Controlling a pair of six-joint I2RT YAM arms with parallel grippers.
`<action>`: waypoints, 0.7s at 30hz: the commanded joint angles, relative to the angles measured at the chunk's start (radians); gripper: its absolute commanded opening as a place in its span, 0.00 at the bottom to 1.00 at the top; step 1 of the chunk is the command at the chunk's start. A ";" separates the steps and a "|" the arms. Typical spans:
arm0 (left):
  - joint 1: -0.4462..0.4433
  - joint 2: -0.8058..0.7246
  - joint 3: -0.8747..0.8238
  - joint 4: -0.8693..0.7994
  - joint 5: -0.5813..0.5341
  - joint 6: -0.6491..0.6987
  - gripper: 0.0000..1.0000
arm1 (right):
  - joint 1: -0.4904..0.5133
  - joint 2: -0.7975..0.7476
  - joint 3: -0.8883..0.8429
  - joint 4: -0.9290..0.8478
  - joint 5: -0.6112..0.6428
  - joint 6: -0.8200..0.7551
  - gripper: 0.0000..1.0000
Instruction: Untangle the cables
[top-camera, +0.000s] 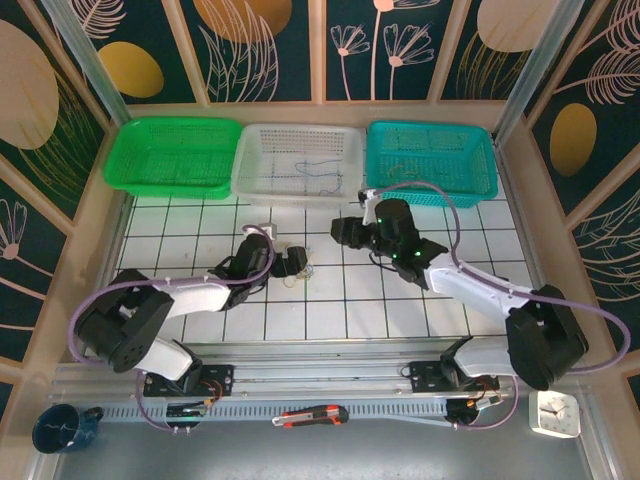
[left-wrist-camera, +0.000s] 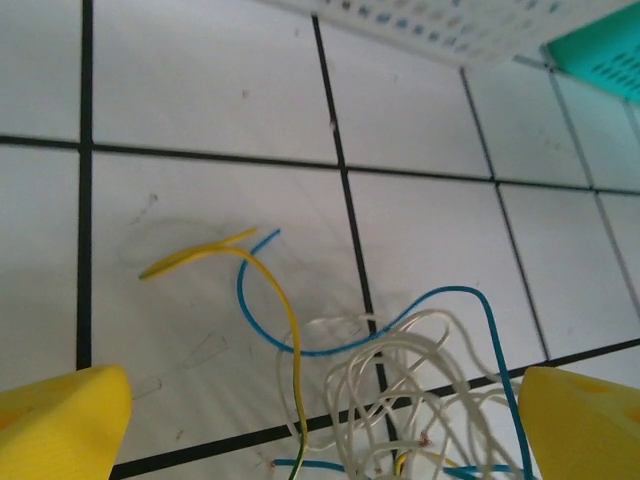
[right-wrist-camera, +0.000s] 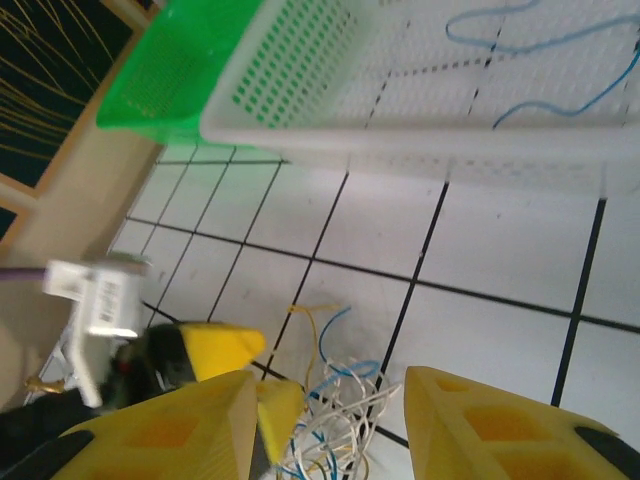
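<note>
Two claws meet over a white gridded table (top-camera: 200, 225). The left claw (left-wrist-camera: 320, 435) is spread as wide as it goes and grips nothing. The cables (left-wrist-camera: 400, 390) lie on the table between its yellow fingertips (left-wrist-camera: 60, 425), a roundish tangle of white loops with no clear long axis. From the tangle a yellow cord (left-wrist-camera: 285, 310) runs away from this claw and bends left, its free end folded back to point right. A blue cord (left-wrist-camera: 241, 290) just beside it ends pointing away and to the right. The right claw (right-wrist-camera: 330, 440) is partly spread and empty, with the tangle just ahead of its tips. Beyond the claws stand three baskets in a row. The green basket (top-camera: 125, 150) is far left of the left claw. The white basket (top-camera: 300, 195) is ahead of both and holds a loose blue cable (right-wrist-camera: 540, 60). The teal basket (top-camera: 430, 198), ahead of the right claw, holds faint thin strands whose colour is unclear.
</note>
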 joint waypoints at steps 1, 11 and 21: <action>-0.046 0.047 0.043 -0.045 0.021 0.037 0.99 | -0.006 -0.039 0.007 -0.041 0.063 -0.030 0.43; -0.164 0.097 0.126 -0.134 -0.060 0.059 0.99 | -0.017 -0.031 0.008 -0.037 0.069 -0.021 0.42; -0.152 -0.066 0.143 -0.162 -0.096 0.054 0.99 | -0.016 -0.012 0.008 -0.044 0.067 -0.020 0.42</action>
